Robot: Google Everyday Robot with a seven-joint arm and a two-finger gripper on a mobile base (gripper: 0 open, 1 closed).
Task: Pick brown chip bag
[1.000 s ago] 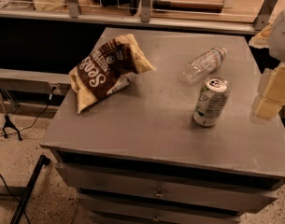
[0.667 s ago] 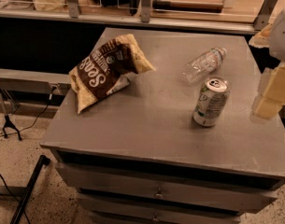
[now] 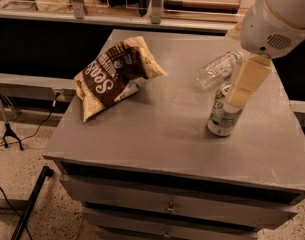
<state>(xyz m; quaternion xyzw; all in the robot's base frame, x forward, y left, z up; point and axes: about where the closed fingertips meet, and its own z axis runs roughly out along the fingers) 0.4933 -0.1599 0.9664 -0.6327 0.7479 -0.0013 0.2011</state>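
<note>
The brown chip bag (image 3: 112,74) lies crinkled on the left side of the grey cabinet top (image 3: 162,134). It has a dark brown front with white lettering and cream-yellow edges. My gripper (image 3: 248,81) hangs from the white arm at the upper right. It is above and in front of the can, well to the right of the bag, and holds nothing that I can see.
A silver drink can (image 3: 221,118) stands upright on the right side, partly behind the gripper. A clear plastic bottle (image 3: 218,69) lies on its side behind it. Drawers (image 3: 167,206) are below the top. A shelf with items runs along the back.
The arm has swung in from the right edge and now hangs over the can. The view has not changed. The bag, can and bottle have not moved.
</note>
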